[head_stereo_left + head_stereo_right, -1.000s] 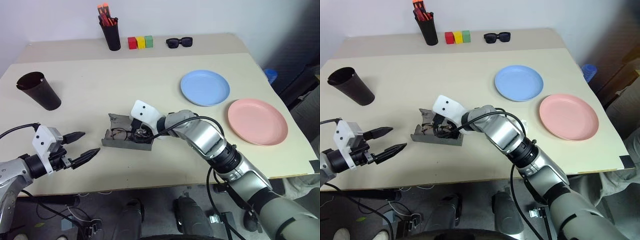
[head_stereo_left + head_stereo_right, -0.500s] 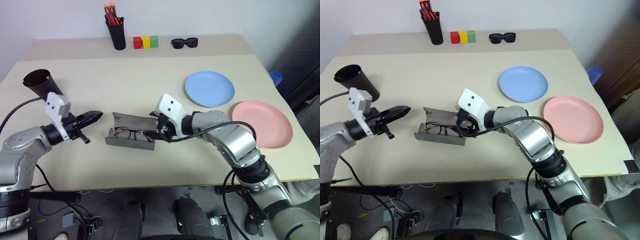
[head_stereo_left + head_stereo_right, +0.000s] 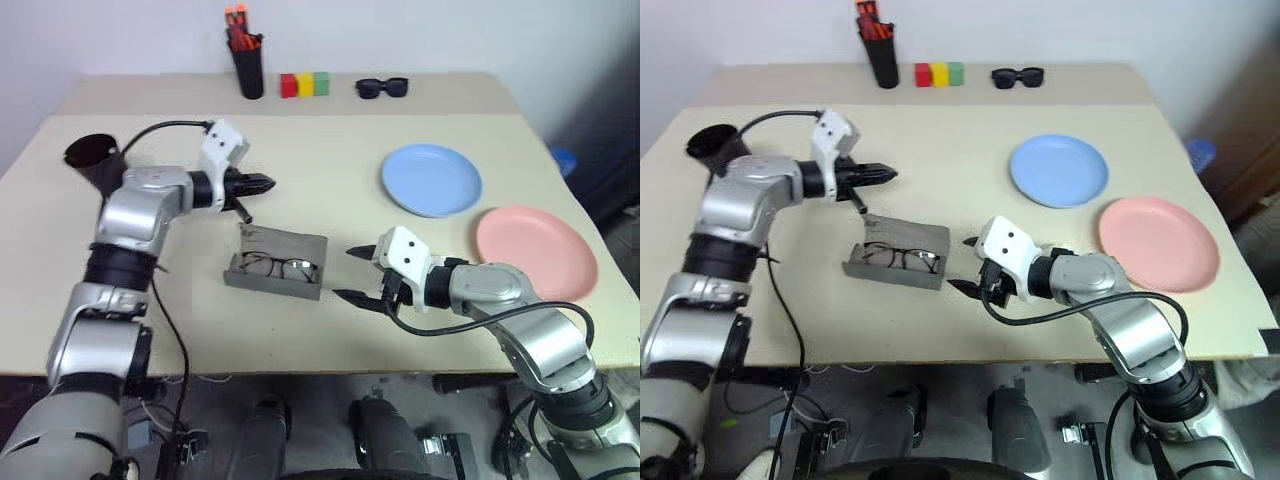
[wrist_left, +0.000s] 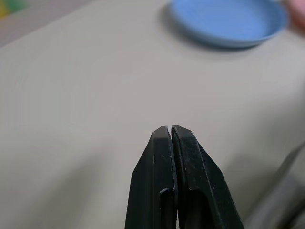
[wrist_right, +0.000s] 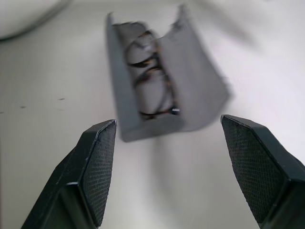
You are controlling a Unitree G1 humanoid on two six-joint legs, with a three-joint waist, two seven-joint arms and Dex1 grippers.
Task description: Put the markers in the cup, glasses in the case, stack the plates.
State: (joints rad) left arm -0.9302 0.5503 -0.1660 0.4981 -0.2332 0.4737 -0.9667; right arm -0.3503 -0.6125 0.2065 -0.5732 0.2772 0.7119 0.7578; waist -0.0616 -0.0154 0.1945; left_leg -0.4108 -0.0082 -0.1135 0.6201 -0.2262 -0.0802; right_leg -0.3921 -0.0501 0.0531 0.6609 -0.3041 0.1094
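The grey case (image 3: 290, 243) lies open in the middle of the table with the wire-framed glasses (image 3: 279, 266) inside it. My left gripper (image 3: 266, 183) is shut on nothing and hovers just beyond the case's far left corner; its fingers (image 4: 170, 157) are pressed together. To the right of the case my right gripper (image 3: 345, 274) stands open and empty, pointing at the case (image 5: 190, 81). The black cup (image 3: 84, 157) stands at the far left, partly behind my left arm. The blue plate (image 3: 431, 181) and pink plate (image 3: 536, 251) lie side by side on the right. The markers are at the back.
A narrow black pen pot (image 3: 246, 70) holding red-orange markers stands at the back. Beside it are red, yellow and green blocks (image 3: 305, 84) and black sunglasses (image 3: 382, 88). The table's front edge (image 3: 300, 368) runs close below the case.
My left gripper has shut and swung forward and right, from the near left edge to just beyond the case. The right gripper has drawn back out of the case to its right, still open.
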